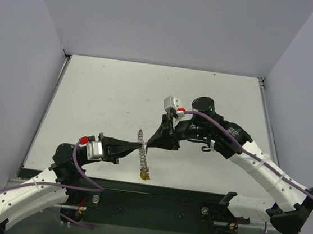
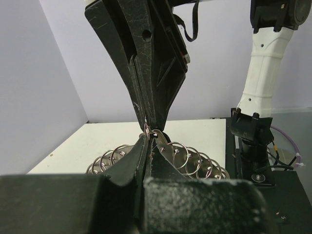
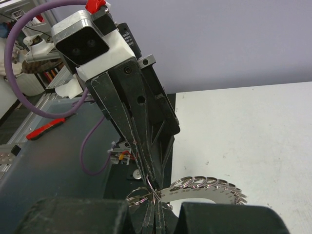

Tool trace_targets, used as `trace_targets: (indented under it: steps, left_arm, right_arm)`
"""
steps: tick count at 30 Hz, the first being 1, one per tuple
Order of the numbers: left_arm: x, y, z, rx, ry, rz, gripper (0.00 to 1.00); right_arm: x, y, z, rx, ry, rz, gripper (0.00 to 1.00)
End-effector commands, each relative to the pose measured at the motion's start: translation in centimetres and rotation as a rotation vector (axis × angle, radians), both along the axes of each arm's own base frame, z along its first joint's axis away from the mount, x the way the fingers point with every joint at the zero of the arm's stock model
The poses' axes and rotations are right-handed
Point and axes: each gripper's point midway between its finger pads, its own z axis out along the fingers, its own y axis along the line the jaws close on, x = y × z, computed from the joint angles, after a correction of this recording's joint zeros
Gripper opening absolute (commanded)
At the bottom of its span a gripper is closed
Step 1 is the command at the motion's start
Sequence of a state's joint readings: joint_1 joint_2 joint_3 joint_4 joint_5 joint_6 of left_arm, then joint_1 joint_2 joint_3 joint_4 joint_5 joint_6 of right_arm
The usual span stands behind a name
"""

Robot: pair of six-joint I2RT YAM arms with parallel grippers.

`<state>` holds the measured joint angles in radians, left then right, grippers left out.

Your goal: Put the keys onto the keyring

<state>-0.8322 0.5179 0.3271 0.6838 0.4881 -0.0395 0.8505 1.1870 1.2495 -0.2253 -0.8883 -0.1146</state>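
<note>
The keyring point(image 1: 143, 159), a silvery coil seen edge-on, hangs in the air over the near part of the table between my two grippers. From the wrist views the keyring point(image 2: 187, 157) is a flat numbered metal band point(image 3: 214, 189) strung with several small split rings. My left gripper point(image 1: 141, 144) is shut on its upper part from the left. My right gripper point(image 1: 149, 144) is shut on the same spot from the right, tip to tip with the left. One small yellow key point(image 1: 145, 175) dangles at the ring's lower end. Other keys are out of view.
The white table point(image 1: 113, 95) is walled on three sides by grey panels. A black strip point(image 1: 153, 198) with the arm bases runs along its near edge. The right arm's white base column point(image 2: 265, 73) stands at the table's edge. A red-handled tool point(image 3: 45, 128) lies off the table.
</note>
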Motion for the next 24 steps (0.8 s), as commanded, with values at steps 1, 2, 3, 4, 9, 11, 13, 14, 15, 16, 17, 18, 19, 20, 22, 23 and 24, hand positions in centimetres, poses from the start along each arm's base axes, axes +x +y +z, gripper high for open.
trace_targets:
  steps: [1, 2, 3, 4, 9, 11, 13, 14, 15, 16, 17, 18, 19, 20, 22, 23, 24]
  left_arm:
    - [-2.4, 1.1, 4.8, -0.114, -0.143, -0.05, 0.0]
    - [-2.5, 1.1, 4.9, -0.117, -0.146, -0.053, 0.0]
    - [-2.5, 1.1, 5.0, -0.119, -0.147, -0.055, 0.0]
    - [-2.5, 1.2, 5.0, -0.12, -0.148, -0.054, 0.0]
    - [-3.0, 1.4, 5.3, -0.138, -0.159, -0.071, 0.0]
    - [-3.3, 1.5, 5.4, -0.143, -0.163, -0.08, 0.0]
    - [-3.4, 1.6, 5.6, -0.149, -0.167, -0.083, 0.0]
    - [-3.5, 1.6, 5.6, -0.149, -0.168, -0.086, 0.0]
    - [-3.6, 1.7, 5.8, -0.154, -0.171, -0.086, 0.0]
    - [-3.7, 1.8, 5.9, -0.157, -0.176, -0.086, 0.0]
    - [-3.7, 1.8, 5.9, -0.157, -0.175, -0.088, 0.0]
    - [-3.8, 1.8, 5.9, -0.158, -0.177, -0.09, 0.0]
    - [-3.8, 1.9, 6.0, -0.16, -0.177, -0.089, 0.0]
    - [-3.9, 1.8, 5.9, -0.159, -0.178, -0.095, 0.0]
    - [-3.9, 1.9, 6.0, -0.161, -0.178, -0.097, 0.0]
    - [-4.1, 1.9, 5.9, -0.161, -0.179, -0.101, 0.0]
    - [-4.1, 1.9, 5.9, -0.159, -0.178, -0.105, 0.0]
  right_arm:
    - [0.6, 0.3, 1.2, 0.025, -0.017, -0.005, 0.0]
    - [0.7, 0.3, 1.1, 0.019, -0.014, -0.009, 0.0]
    - [0.6, 0.3, 1.0, 0.017, -0.012, -0.004, 0.0]
    - [0.7, 0.3, 0.8, 0.014, -0.01, -0.004, 0.0]
    - [0.5, 0.4, 0.4, 0.007, 0.0, 0.016, 0.0]
    - [0.5, 0.5, 0.3, 0.006, 0.001, 0.02, 0.0]
    - [0.4, 0.5, 0.2, 0.006, 0.005, 0.03, 0.0]
    - [0.4, 0.5, 0.3, 0.008, 0.002, 0.031, 0.0]
    - [0.4, 0.5, 0.3, 0.009, 0.003, 0.034, 0.0]
    - [0.3, 0.5, 0.4, 0.011, 0.001, 0.035, 0.0]
    - [0.3, 0.5, 0.5, 0.013, -0.003, 0.037, 0.0]
    - [0.3, 0.4, 0.4, 0.013, -0.002, 0.036, 0.0]
    - [0.2, 0.4, 0.5, 0.016, -0.002, 0.04, 0.0]
    - [0.3, 0.4, 0.4, 0.015, 0.001, 0.04, 0.0]
    - [0.3, 0.3, 0.5, 0.017, 0.001, 0.041, 0.0]
    - [0.3, 0.3, 0.5, 0.018, 0.003, 0.04, 0.0]
    - [0.3, 0.2, 0.5, 0.017, 0.008, 0.041, 0.0]
